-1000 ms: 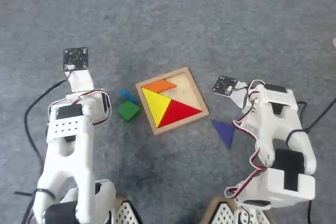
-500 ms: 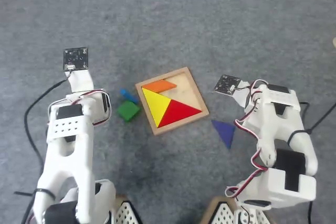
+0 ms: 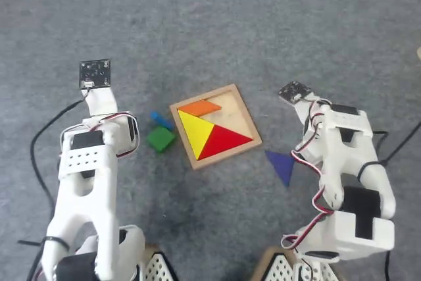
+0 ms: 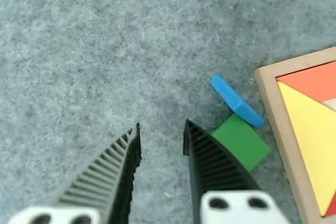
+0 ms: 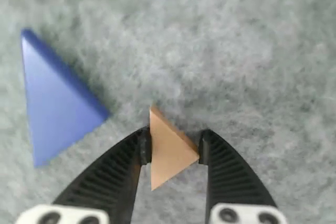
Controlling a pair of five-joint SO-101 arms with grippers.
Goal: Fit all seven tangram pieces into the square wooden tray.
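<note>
Three pieces are laid in the square wooden tray (image 3: 204, 92) between the two arms: an orange piece (image 3: 199, 107), a big yellow triangle (image 3: 194, 133) and a big red triangle (image 3: 225, 141). Four are not yet put in. A small tan wooden triangle (image 5: 165, 156) is pinched in the right gripper (image 5: 174, 144), near a dark blue triangle (image 5: 52, 98) on the grey tabletop (image 3: 263, 44). A green square (image 4: 241, 142) and a light blue piece (image 4: 236, 102) are seen by the left gripper (image 4: 160, 137), which is held apart and empty.

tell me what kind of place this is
Likely a robotics test bench: on a grey felt-like mat, the left arm and right arm flank a wooden tray holding tangram pieces.
</note>
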